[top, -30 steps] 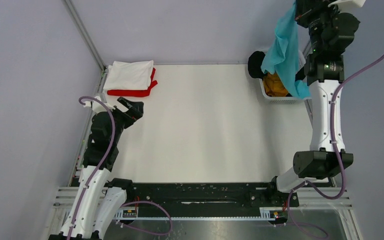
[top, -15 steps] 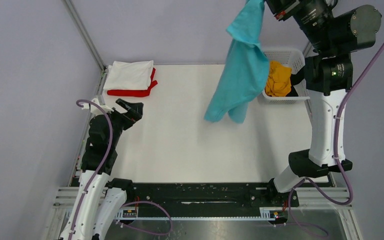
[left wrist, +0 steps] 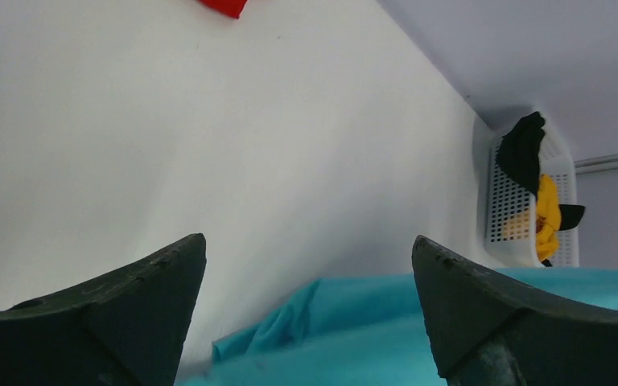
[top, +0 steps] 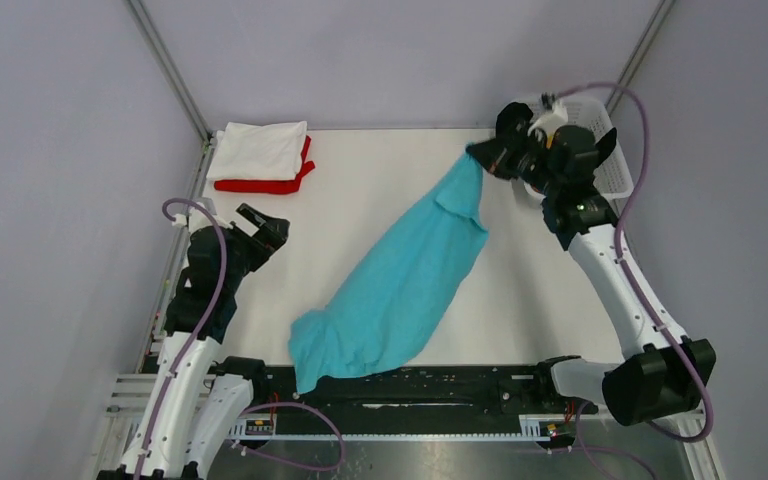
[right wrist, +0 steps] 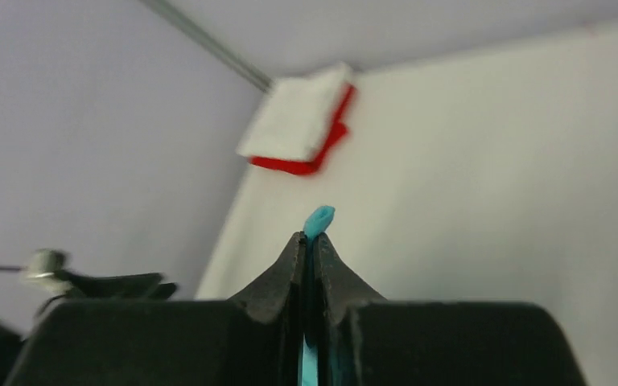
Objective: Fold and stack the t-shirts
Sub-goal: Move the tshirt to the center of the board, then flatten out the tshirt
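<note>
the right gripper (top: 480, 156), upper right of the frame, is pinched tight on one end of the turquoise shirt (top: 400, 290). the shirt trails in a long diagonal across the table (top: 360, 180) to the lower middle, its low end bunched at the near edge. the left gripper (top: 263, 220) hangs at the left, jaws spread wide, holding nothing. i'd say the cloth wants flattening first: the free hand takes the bunched end and both pull gently apart, so no creases get folded in. the white shirt (top: 258, 150) lies folded on the red shirt (top: 260, 186), upper left.
</note>
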Controlling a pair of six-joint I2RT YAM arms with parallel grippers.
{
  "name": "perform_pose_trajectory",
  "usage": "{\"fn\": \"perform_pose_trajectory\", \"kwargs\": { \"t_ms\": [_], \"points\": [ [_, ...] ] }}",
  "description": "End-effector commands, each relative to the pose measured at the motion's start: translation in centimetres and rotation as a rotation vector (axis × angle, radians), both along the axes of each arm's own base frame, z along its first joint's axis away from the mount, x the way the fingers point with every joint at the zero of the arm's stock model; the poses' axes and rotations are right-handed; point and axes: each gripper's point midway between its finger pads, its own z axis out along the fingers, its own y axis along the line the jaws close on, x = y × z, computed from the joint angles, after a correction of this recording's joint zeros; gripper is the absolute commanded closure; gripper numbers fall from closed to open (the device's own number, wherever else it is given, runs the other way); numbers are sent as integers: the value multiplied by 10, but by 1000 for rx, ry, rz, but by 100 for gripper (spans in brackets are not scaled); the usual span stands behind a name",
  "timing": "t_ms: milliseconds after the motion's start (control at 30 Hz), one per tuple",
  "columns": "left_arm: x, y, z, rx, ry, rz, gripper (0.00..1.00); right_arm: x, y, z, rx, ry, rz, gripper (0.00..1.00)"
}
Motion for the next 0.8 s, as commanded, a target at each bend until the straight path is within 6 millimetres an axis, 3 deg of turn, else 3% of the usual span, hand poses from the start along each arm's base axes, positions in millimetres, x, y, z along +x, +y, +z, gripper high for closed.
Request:
{"fn": "perform_pose_trajectory", "kwargs": {
  "t_ms": [0, 67, 100, 133, 167, 200, 233, 367, 467, 600, 767],
  "points": [
    [1, -2, -11, -16, 89, 2, 1, 17, -71, -144, -158, 294, -331, 98],
    [2, -9, -23, -30, 132, -29, 1, 11, -98, -214, -233, 495, -427, 84],
    [1, -16, -28, -47, 150, -69, 1, 6, -108, -239, -259, 574, -453, 72],
    [0, -23, -34, -59, 172, -103, 1, 1, -116, -258, -277, 645, -471, 59],
    [-1, -28, -41, -66, 193, -134, 1, -3, -122, -271, -294, 697, -485, 37],
    [-4, -34, -49, -73, 216, -169, 1, -6, -127, -279, -322, 733, -497, 8],
    [-8, -39, -59, -77, 247, -201, 1, -12, -130, -287, -358, 771, -501, 2],
    [-32, -61, -95, -109, 359, -296, 1, -24, -138, -293, -406, 796, -518, 1],
    [-61, -69, -126, -48, 489, -312, 1, -39, -131, -303, -384, 800, -479, 0],
    [-105, -59, -161, 60, 668, -264, 1, -63, -124, -322, -410, 836, -442, 1],
    [-129, -55, -189, 75, 762, -244, 4, -80, -119, -346, -420, 902, -437, 2]
  ]
}}
